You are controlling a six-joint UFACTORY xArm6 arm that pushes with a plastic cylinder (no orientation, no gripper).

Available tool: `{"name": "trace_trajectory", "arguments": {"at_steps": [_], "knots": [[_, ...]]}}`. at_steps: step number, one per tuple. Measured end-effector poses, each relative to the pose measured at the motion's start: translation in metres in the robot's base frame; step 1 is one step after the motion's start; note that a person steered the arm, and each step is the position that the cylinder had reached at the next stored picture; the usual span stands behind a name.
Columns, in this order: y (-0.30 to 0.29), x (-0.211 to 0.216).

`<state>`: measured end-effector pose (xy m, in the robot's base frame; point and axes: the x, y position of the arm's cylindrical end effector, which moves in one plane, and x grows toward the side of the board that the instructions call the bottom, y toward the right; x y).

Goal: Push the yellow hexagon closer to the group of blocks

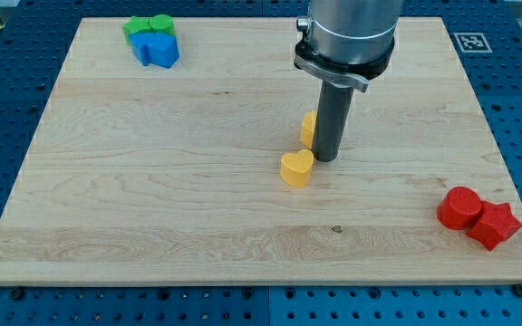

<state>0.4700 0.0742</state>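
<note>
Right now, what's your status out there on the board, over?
My tip down beside the yellow hexagon, on its right in the view. Hexagon mostly hidden behind the rod. Yellow heart just below it. Over.

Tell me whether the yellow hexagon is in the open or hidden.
Mostly hidden: the yellow hexagon block shows only a sliver left of the dark rod, my tip.

yellow blocks (297,168): 2 | red blocks (461,207): 2 | green blocks (147,25): 2 | blue blocks (157,50): 2
</note>
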Motion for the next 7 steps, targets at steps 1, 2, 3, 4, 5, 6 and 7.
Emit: {"name": "trace_trajectory", "arguments": {"at_steps": [1,2,3,4,5,6,7], "knots": [[-0.006,-0.004],[-0.031,-0.041],[0.008,-0.033],[0.072,-0.023],[0.057,-0.036],[-0.036,-0.058],[-0.125,-0.079]]}}
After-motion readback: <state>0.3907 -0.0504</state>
